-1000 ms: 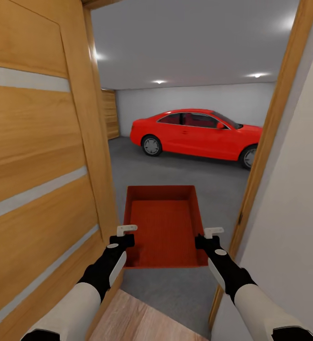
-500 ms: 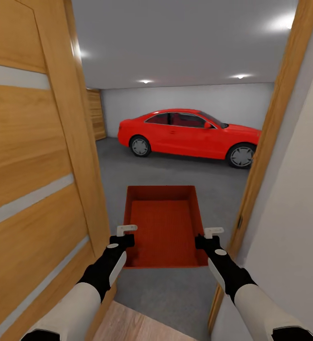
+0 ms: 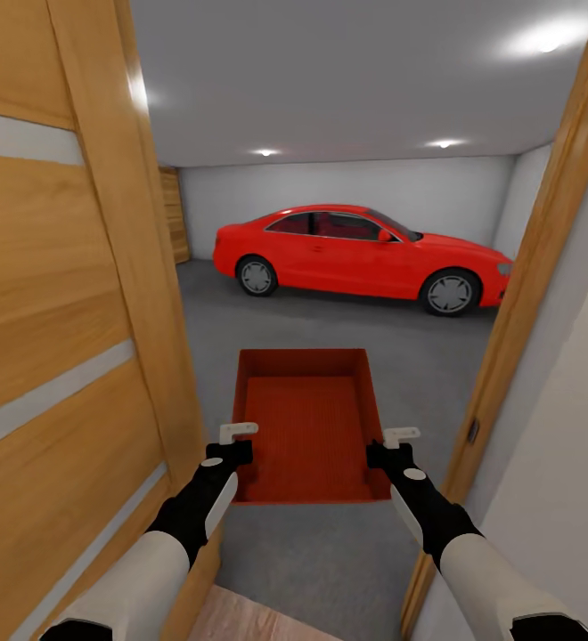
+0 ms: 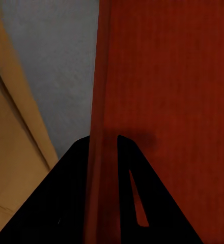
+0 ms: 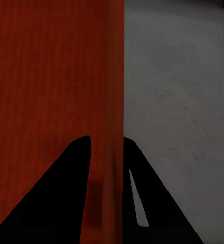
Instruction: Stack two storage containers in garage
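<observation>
One orange-red storage container (image 3: 307, 427), open-topped and empty, hangs level in front of me over the grey garage floor (image 3: 330, 320). My left gripper (image 3: 238, 445) is shut on its left wall near the close corner. My right gripper (image 3: 385, 450) is shut on its right wall. In the left wrist view the ribbed wall (image 4: 99, 101) runs between the black fingers of the left gripper (image 4: 103, 140). The right wrist view shows the other wall (image 5: 114, 76) pinched in the right gripper (image 5: 107, 138), with grey concrete beside it.
I am in a doorway. An open wooden door (image 3: 53, 312) stands close on the left and the wooden door frame (image 3: 526, 312) on the right. A red car (image 3: 356, 254) is parked across the far garage. A strip of light wood floor (image 3: 249, 623) lies at my feet.
The view has advanced through the doorway: the door and frame slid outward and more of the garage and car shows. Both grippers keep the same hold on the container.
</observation>
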Robot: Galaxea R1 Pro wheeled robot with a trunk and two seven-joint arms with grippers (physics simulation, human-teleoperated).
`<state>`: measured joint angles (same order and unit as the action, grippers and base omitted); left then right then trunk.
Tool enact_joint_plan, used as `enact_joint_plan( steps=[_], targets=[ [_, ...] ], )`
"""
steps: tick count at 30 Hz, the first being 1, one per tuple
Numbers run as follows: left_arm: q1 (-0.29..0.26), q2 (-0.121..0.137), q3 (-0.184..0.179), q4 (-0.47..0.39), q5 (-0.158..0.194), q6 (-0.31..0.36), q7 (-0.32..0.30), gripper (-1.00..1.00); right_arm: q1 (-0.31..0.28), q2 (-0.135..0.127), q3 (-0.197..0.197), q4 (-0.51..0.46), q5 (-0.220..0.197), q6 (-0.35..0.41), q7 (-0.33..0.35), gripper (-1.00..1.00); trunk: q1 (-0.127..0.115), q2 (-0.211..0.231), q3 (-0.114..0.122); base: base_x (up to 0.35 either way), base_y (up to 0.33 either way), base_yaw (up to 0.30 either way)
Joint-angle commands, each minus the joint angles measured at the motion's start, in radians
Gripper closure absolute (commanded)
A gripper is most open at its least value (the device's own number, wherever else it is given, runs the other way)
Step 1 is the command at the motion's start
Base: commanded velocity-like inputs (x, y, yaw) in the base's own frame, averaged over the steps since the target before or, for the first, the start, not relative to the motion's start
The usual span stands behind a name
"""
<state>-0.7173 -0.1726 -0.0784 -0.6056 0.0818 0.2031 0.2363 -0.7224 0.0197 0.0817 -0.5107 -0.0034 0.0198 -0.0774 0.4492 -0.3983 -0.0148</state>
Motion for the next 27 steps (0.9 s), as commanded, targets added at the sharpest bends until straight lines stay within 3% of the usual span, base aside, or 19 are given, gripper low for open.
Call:
enact_joint_plan(
  steps=[1,27],
  targets=[
    [-0.001,-0.001,-0.003,-0.052,0.012,0.004,0.008,1.00,0.000,0.000,0.001,0.002,-0.001,0.002,-0.004,1.00,0.001,-0.002,-0.002,0.162,0.144,-0.226],
    [-0.001,-0.001,-0.003,-0.052,0.012,0.004,0.008,1.00,0.000,0.000,0.001,0.002,-0.001,0.002,-0.005,1.00,0.001,-0.002,-0.002,0.162,0.144,-0.241]
  ],
)
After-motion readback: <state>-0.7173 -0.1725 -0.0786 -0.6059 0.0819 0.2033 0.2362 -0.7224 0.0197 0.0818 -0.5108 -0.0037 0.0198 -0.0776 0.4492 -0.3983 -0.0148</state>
